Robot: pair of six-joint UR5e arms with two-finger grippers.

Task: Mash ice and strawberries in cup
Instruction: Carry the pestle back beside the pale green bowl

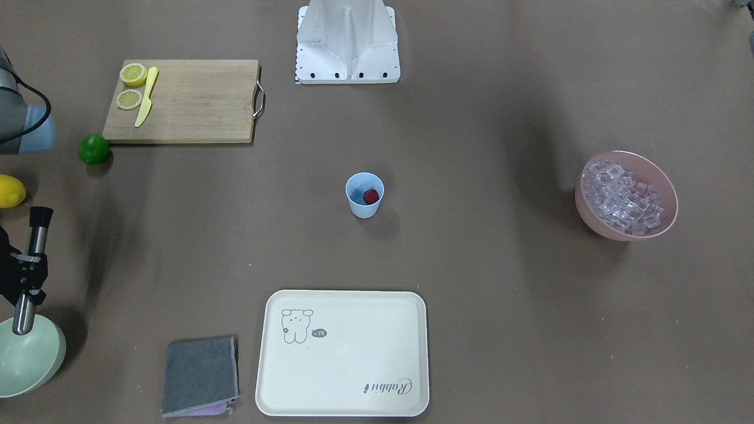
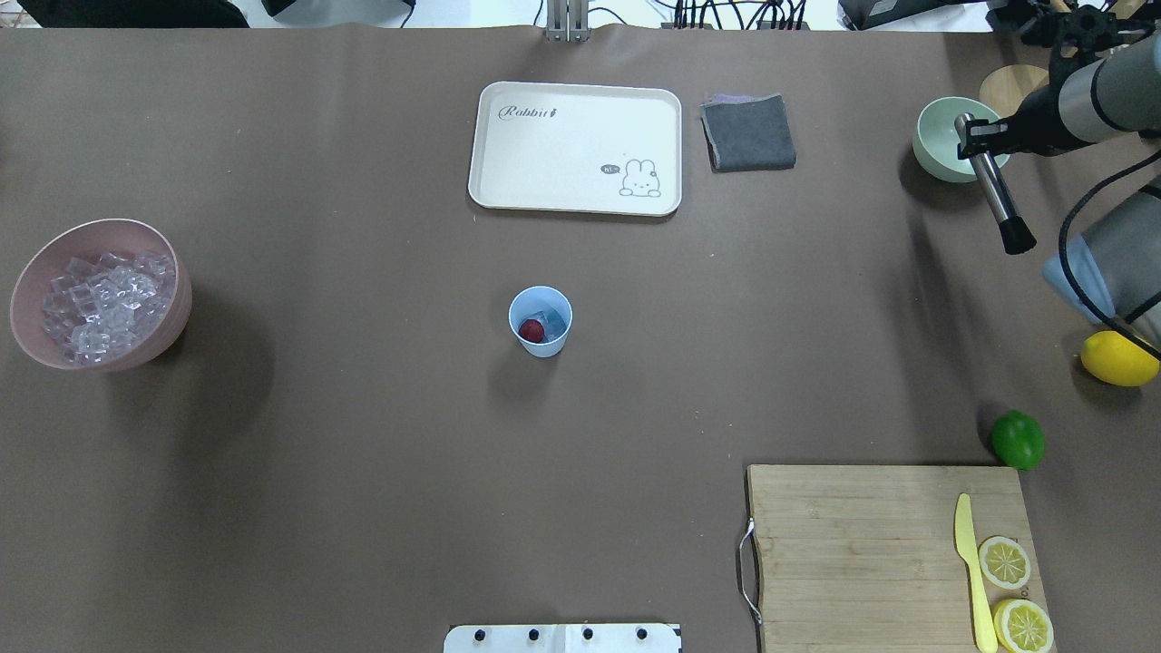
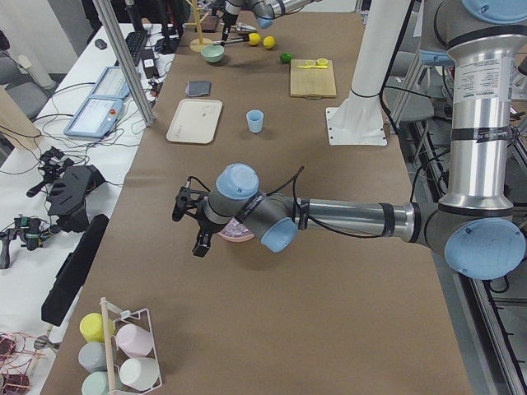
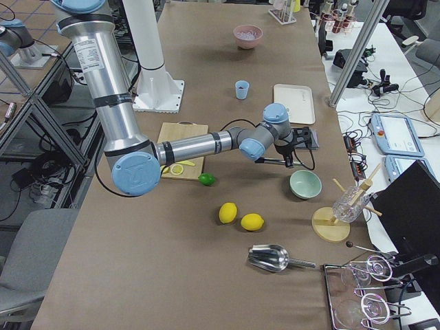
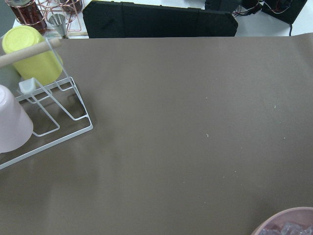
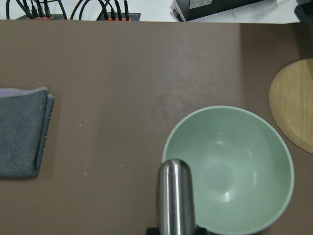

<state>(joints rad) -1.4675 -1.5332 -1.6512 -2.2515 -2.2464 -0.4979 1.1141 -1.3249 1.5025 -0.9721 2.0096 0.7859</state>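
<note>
The light-blue cup stands upright at the table's middle. A red strawberry lies inside it beside one clear ice cube. Many more ice cubes fill the pink bowl. My right gripper is shut on a steel muddler with a black tip, held above the pale green bowl. My left gripper hovers by the pink bowl, wide open.
A cutting board with two lemon halves and a yellow knife lies at my near right. A lime and a lemon lie beside it. A cream tray and a grey cloth lie beyond the cup. A cup rack stands at my far left.
</note>
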